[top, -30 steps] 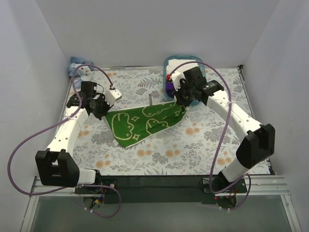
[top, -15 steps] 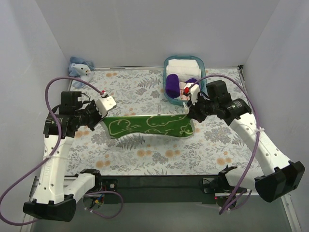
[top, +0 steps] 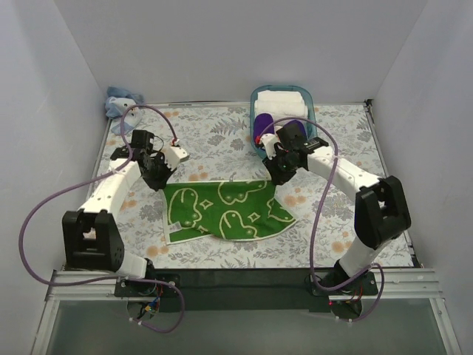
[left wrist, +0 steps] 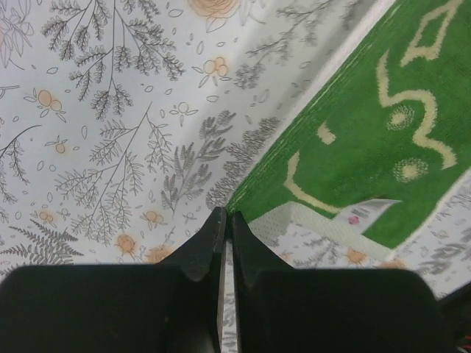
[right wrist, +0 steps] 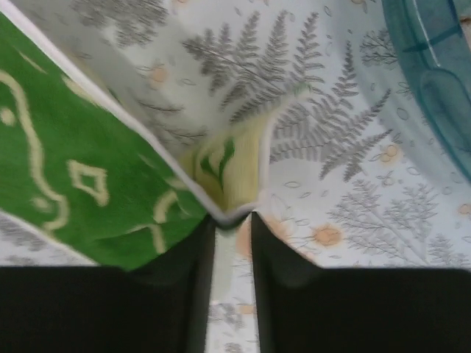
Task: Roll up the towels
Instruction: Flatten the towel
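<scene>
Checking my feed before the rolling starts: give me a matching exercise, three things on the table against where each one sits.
Things:
1. green towel
2. blue towel
3. basket

Places:
a. far left corner, bunched up
b. far edge, right of centre
c. middle of the table, spread out

Pairs: 1-c; 2-a; 3-b

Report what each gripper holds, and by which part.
Both hold the green towel. The left gripper pinches its far left corner, and the right gripper pinches its far right corner.
</scene>
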`<state>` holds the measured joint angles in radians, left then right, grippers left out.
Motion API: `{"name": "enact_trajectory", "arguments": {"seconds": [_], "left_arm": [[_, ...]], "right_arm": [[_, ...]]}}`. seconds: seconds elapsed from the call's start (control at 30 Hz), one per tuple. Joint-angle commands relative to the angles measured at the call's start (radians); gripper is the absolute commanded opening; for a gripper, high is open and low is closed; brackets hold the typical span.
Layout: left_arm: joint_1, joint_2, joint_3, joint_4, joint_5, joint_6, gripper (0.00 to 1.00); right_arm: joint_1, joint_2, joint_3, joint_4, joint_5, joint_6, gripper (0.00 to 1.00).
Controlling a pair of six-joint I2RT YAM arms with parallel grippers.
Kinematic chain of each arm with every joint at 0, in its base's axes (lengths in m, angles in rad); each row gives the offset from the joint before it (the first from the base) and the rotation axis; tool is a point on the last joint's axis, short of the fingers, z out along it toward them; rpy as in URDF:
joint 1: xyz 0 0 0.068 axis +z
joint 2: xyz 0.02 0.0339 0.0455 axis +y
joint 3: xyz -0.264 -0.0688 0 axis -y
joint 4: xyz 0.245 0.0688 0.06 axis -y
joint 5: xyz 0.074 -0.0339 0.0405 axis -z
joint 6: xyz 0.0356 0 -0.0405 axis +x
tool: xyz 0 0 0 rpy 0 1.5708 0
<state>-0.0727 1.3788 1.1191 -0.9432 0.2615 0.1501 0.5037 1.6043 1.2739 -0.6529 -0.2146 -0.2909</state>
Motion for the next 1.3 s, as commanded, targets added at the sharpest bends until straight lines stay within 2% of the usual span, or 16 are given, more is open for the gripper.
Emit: {"name": "enact_trajectory", "arguments": {"seconds": [0.0,0.07,0.1,0.2,0.23,0.27,0.37,0.4,0.47,0.5,0.67,0.77,0.9,1.07,1.2,1.27], "left_arm": [[0.034,0.078,0.005,0.196,-0.11,-0.021,0.0],[0.056,0.161,0.033,0.224,-0.111,-0.043,0.01],[0.063,0.183,0.05,0.224,-0.108,-0.046,0.05],[0.103,0.223,0.073,0.241,-0.137,-0.046,0.21],[0.108,0.217,0.071,0.242,-0.14,-0.043,0.35],[0.117,0.21,0.067,0.23,-0.128,-0.041,0.4],[0.122,0.155,0.048,0.183,-0.079,-0.021,0.56],[0.122,0.14,0.038,0.155,-0.056,-0.021,0.57],[0.122,0.1,0.007,0.118,-0.013,-0.005,0.57],[0.122,0.063,-0.002,0.062,0.067,0.017,0.56],[0.122,-0.017,-0.096,-0.06,0.148,0.106,0.55],[0.122,-0.038,-0.143,-0.071,0.15,0.117,0.54],[0.122,-0.04,-0.154,-0.068,0.159,0.105,0.54],[0.123,-0.015,-0.162,-0.057,0.145,0.098,0.54],[0.122,0.017,-0.156,-0.034,0.142,0.092,0.53],[0.122,0.038,-0.137,-0.028,0.147,0.089,0.53]], "right_arm": [[-0.016,0.08,0.044,0.059,0.207,0.051,0.34],[-0.016,0.097,0.065,0.056,0.238,0.053,0.62],[-0.02,0.089,0.068,0.056,0.233,0.053,0.74],[-0.022,0.01,0.041,0.055,0.189,0.004,0.77],[-0.024,-0.009,0.01,0.049,0.178,-0.005,0.75],[-0.025,-0.026,-0.008,0.044,0.163,-0.019,0.72],[-0.024,-0.07,-0.071,0.003,0.077,-0.054,0.52],[-0.024,-0.067,-0.085,-0.008,0.057,-0.06,0.39],[-0.018,-0.055,-0.106,-0.037,0.0,-0.079,0.29],[-0.008,-0.049,-0.129,-0.042,-0.018,-0.088,0.24],[0.055,0.003,-0.18,-0.044,-0.04,-0.12,0.18],[0.096,0.054,-0.199,-0.042,-0.022,-0.137,0.1],[0.131,0.083,-0.263,-0.025,0.047,-0.154,0.05],[0.194,0.025,-0.392,-0.105,0.113,-0.22,0.01],[0.225,-0.092,-0.34,-0.172,-0.004,-0.274,0.01],[0.233,-0.104,-0.283,-0.261,-0.122,-0.307,0.01]]}}
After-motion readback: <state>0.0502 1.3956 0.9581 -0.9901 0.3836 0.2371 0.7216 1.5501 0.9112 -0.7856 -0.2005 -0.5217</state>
